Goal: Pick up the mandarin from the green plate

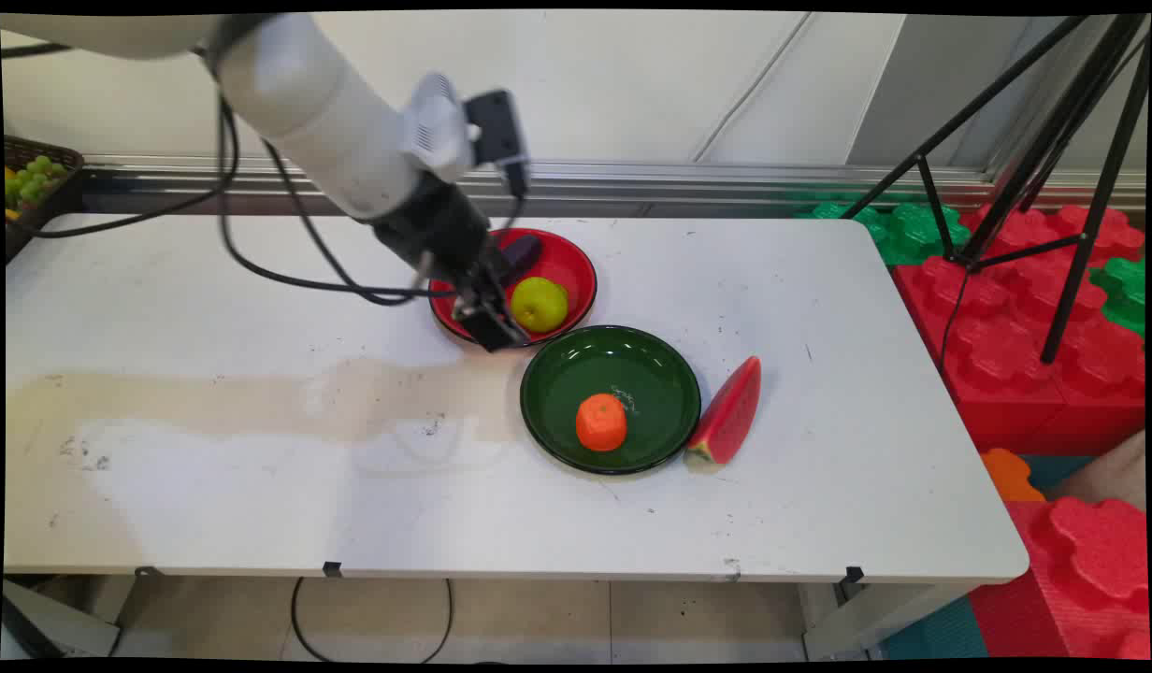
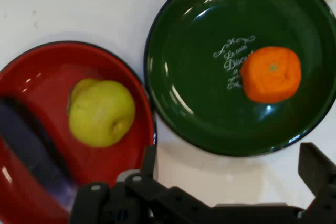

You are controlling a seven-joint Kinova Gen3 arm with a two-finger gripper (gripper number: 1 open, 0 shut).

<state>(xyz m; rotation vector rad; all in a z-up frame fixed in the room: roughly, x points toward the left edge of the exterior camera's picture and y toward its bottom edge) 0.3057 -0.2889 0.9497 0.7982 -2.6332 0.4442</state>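
Fingers [image 2: 231, 182] stand wide apart over the red plate's [image 1: 576, 266] rim; only the main view shows the whole watermelon slice [image 1: 728, 413].

Glossy enamel-look green plate [image 2: 173, 93], red plate [image 2: 31, 82]; matt, stained white table [image 1: 258, 449].

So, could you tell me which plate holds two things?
The red plate: it holds a green apple and an eggplant; the green plate holds one orange.
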